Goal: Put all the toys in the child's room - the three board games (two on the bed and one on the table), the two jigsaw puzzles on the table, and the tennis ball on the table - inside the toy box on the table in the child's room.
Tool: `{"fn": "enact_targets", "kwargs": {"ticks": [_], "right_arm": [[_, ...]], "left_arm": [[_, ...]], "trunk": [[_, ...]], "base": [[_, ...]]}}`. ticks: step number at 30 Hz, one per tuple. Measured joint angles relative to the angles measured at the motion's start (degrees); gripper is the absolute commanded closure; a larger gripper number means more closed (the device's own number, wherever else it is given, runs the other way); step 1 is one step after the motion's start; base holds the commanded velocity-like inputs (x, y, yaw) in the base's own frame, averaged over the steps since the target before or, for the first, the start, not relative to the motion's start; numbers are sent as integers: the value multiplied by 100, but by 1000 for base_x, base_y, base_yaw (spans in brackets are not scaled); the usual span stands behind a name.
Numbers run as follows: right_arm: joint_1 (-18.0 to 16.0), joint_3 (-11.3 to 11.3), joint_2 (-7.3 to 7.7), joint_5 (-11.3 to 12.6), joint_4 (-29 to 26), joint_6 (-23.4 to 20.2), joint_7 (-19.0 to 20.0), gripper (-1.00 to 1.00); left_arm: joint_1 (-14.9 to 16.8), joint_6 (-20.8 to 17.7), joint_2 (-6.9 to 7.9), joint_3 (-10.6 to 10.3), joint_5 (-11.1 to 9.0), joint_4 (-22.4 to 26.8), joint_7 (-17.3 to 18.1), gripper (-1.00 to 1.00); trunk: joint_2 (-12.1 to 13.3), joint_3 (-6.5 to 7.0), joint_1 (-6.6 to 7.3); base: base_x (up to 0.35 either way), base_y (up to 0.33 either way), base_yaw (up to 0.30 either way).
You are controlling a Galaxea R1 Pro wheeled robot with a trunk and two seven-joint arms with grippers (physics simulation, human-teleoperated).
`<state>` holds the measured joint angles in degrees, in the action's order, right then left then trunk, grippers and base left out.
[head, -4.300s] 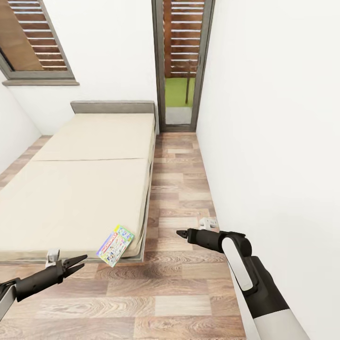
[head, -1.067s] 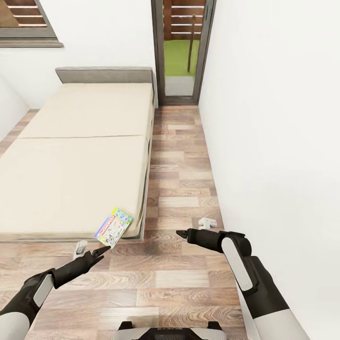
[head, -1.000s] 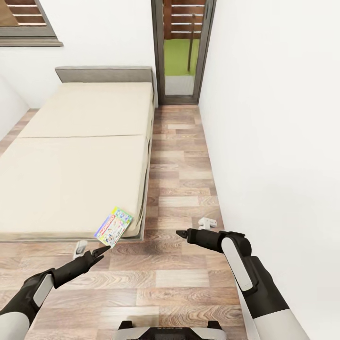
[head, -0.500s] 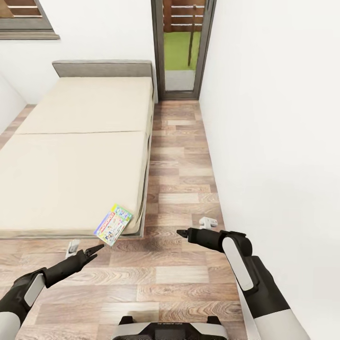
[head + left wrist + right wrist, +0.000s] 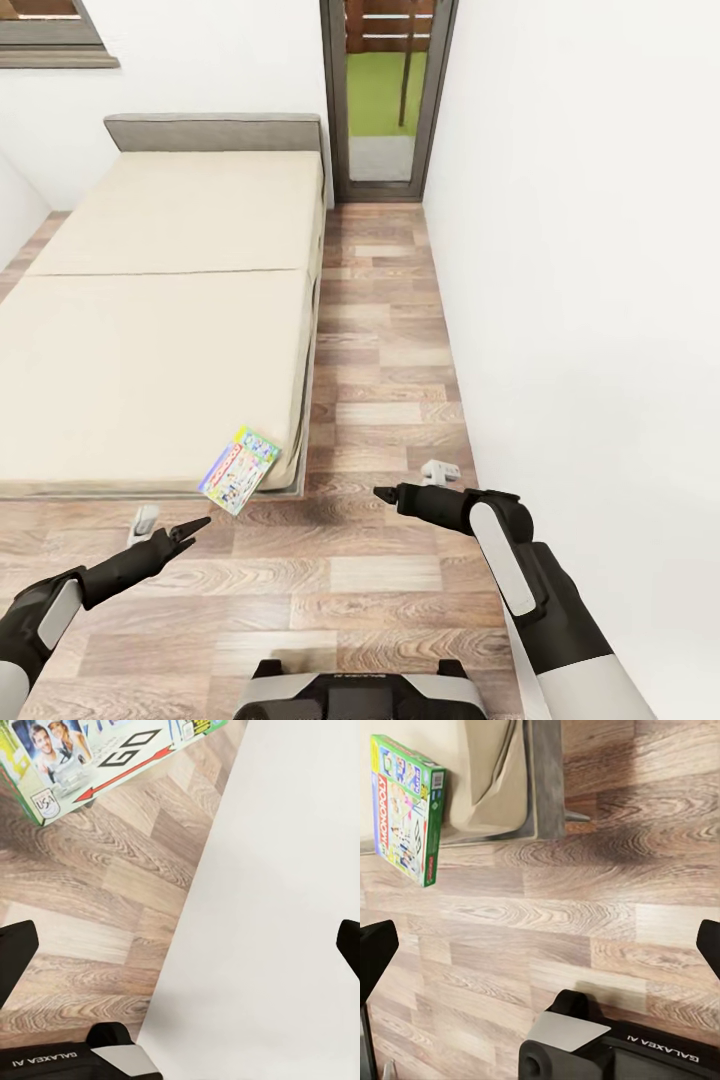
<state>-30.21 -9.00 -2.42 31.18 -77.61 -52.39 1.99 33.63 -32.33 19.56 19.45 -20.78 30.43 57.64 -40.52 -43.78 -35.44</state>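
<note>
Left pincer (image 5: 196, 524) has dropped back from the board game (image 5: 240, 470) since a second ago, when its tips sat just under the carton's near end; now it hangs apart from it, at about 7 o'clock of the carton, over the wood floor (image 5: 380, 400). Head camera tilted down a little too, so the whole picture shifted. Left pincer wide open, tips far apart, empty. Right pincer (image 5: 381, 492) at 3 o'clock of the game, well apart, pointing left, narrow, empty. Monopoly carton lies on the bed (image 5: 150, 350) at its near right corner, overhanging the edge. Left wrist view: carton corner (image 5: 90, 757) with "GO" and red arrow above floor. Right wrist view: carton (image 5: 405, 810) on bed corner (image 5: 499, 787).
</note>
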Motion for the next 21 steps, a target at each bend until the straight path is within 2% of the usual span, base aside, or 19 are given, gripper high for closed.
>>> {"fn": "enact_targets", "kwargs": {"ticks": [21], "right_arm": [[0, -27, -2, -16, 13, 0, 0, -100]], "left_arm": [[1, 42, -13, 0, 0, 0, -9, -100]], "trunk": [[0, -197, 0]], "base": [[0, 0, 0]]}}
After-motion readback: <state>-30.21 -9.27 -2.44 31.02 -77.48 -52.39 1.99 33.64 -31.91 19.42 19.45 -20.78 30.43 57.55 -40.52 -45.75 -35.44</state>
